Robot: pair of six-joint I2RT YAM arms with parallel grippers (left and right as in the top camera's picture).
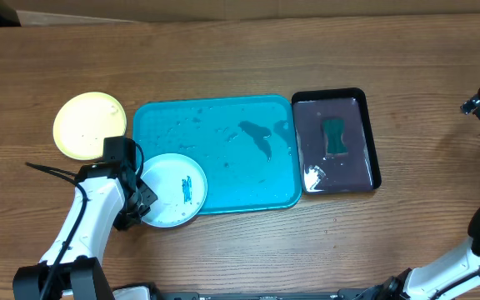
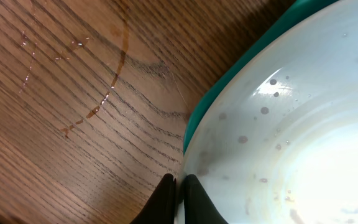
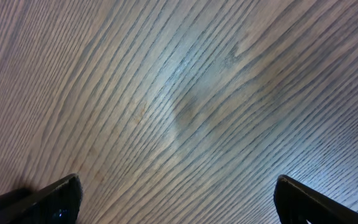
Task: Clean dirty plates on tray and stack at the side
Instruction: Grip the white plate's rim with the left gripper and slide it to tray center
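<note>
At the tray's (image 1: 223, 133) near left corner, we see the white plate (image 1: 173, 190) lying face up. It carries a dark teal smear (image 1: 187, 190) right of its middle, and its edge reaches past the tray's rim over the surface (image 1: 240, 50). The left pincer (image 1: 144, 202) is pressed together on this plate's left rim. In the left wrist view, its two dark fingers (image 2: 163, 199) stand almost touching with the thin rim between them, and the turquoise tray edge shows just under the plate.

The left arm (image 1: 90, 217) comes up from the near left corner of the surface, slanting toward the tray, its wrist bent down low over the plate's edge. Beside the grip we see a thin curved wet ring (image 2: 107, 81) on the wood.

The yellow-green plate (image 1: 90, 125) rests on the bare surface just beside the tray's far left corner. Against the tray's right side sits the black tray (image 1: 365, 133), holding a green sponge (image 1: 334, 137).

The right arm (image 1: 448, 268) rises along the right edge of the surface, well apart from the trays. Its wrist view shows the right pincer (image 3: 178, 190) spread wide over bare wood, gripping nothing.
</note>
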